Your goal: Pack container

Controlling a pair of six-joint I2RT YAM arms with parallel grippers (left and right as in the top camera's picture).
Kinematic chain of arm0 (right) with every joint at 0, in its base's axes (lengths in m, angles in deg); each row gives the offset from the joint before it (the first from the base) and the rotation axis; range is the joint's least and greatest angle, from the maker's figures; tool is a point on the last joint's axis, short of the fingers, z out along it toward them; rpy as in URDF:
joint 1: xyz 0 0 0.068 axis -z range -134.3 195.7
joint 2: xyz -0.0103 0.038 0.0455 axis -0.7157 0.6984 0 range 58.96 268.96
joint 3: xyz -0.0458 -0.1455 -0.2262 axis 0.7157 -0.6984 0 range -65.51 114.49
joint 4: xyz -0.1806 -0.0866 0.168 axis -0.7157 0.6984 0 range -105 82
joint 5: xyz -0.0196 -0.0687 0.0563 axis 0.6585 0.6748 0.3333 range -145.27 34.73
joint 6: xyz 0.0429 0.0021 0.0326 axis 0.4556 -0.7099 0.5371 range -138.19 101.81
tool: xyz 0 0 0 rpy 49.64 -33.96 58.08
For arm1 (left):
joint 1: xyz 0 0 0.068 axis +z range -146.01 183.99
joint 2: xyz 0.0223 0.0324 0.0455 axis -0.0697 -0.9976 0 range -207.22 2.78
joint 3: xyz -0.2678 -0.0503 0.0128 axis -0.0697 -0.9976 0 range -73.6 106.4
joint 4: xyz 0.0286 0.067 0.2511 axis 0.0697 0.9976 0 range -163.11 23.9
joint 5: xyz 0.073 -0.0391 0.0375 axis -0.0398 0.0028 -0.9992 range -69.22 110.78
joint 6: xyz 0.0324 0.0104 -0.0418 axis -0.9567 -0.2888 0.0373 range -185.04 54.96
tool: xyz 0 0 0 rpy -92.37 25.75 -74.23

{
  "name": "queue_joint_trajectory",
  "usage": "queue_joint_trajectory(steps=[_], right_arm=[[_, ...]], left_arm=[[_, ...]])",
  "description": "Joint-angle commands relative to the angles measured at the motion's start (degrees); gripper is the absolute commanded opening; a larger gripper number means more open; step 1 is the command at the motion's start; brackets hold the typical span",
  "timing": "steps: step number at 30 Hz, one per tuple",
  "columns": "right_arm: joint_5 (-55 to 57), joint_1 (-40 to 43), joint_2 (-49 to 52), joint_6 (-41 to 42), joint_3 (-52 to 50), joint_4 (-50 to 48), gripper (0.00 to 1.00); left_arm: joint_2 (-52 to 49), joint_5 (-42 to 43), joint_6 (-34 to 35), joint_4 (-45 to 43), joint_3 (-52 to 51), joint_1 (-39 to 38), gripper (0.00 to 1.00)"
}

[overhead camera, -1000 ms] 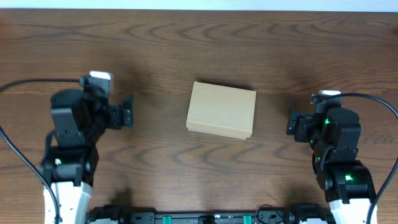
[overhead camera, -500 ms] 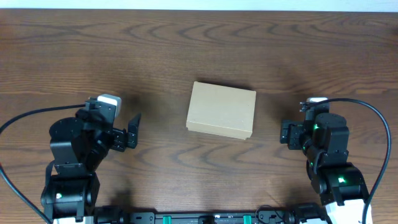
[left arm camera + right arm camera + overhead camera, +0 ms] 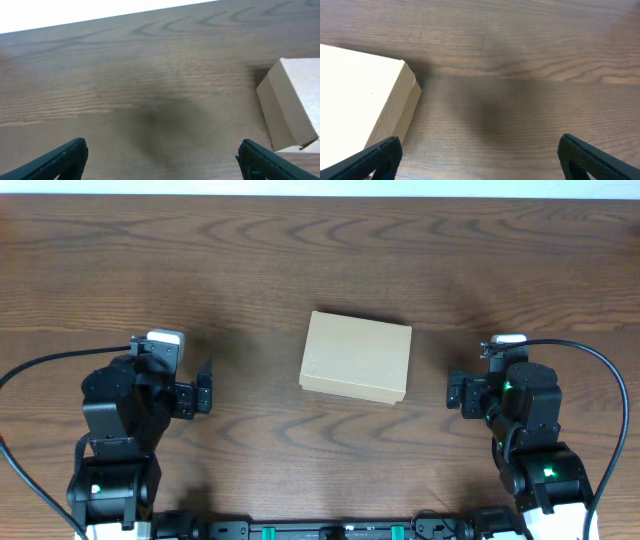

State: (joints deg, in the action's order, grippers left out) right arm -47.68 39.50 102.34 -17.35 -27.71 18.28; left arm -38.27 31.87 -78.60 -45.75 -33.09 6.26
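Note:
The container [image 3: 356,358], a plain tan cardboard box, lies in the middle of the table with its lid down. My left gripper [image 3: 204,388] hovers to its left, open and empty, well apart from it. In the left wrist view the container [image 3: 294,102] shows at the right edge, beyond the wide-apart fingers [image 3: 64,161]. My right gripper [image 3: 456,392] stands to the container's right, open with nothing between its fingers. In the right wrist view the container [image 3: 360,95] fills the left side, with only bare wood inside the right gripper [image 3: 480,159].
The dark wooden table [image 3: 320,260] runs to a pale edge at the back. Black cables [image 3: 40,360] loop from both arms near the left and right sides. The arm bases stand along the front edge.
Both arms have drawn back toward the front edge. The left gripper swung a little right, then back. The right gripper's jaws have spread slightly wider. The container has not moved.

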Motion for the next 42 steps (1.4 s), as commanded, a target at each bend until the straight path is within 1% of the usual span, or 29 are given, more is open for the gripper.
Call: queue_joint_trajectory(steps=[1,12,17,22,25,29,33,36,42], right_arm=[[0.9,-0.6,-0.4,-0.5,-0.2,-0.1,0.99],[-0.7,-0.7,-0.3,-0.5,-0.2,0.0,0.99],[-3.5,-0.7,-0.3,-0.5,-0.2,0.0,0.99],[-1.5,-0.6,-0.4,-0.7,-0.2,1.8,0.99],[-2.2,-0.7,-0.4,-0.7,-0.2,-2.4,0.99],[-0.1,-0.7,-0.4,-0.7,-0.2,-9.8,0.99],[1.7,-1.0,-1.2,-0.7,-0.4,-14.8,0.99],[1.9,-0.5,-4.9,-0.7,-1.3,-15.6,0.99],[2.8,-0.4,-19.0,-0.7,-9.7,-21.4,0.99]], left_arm=[[-0.4,-1.0,-0.6,1.6,0.2,0.3,0.95],[-0.5,-1.0,-0.6,10.3,0.2,0.3,0.95],[-0.5,-1.0,-0.6,13.7,0.2,0.3,0.96],[-0.5,-1.0,-0.6,15.5,0.2,0.3,0.95],[-0.5,-1.0,-0.6,15.6,0.2,0.3,0.95],[-0.5,-1.0,-0.6,15.7,0.2,0.3,0.95],[-0.5,-1.0,-0.6,15.7,0.2,0.3,0.95],[-0.5,-1.0,-0.6,15.7,0.2,0.3,0.95],[-0.5,-1.0,-0.6,15.7,0.2,0.3,0.95]])
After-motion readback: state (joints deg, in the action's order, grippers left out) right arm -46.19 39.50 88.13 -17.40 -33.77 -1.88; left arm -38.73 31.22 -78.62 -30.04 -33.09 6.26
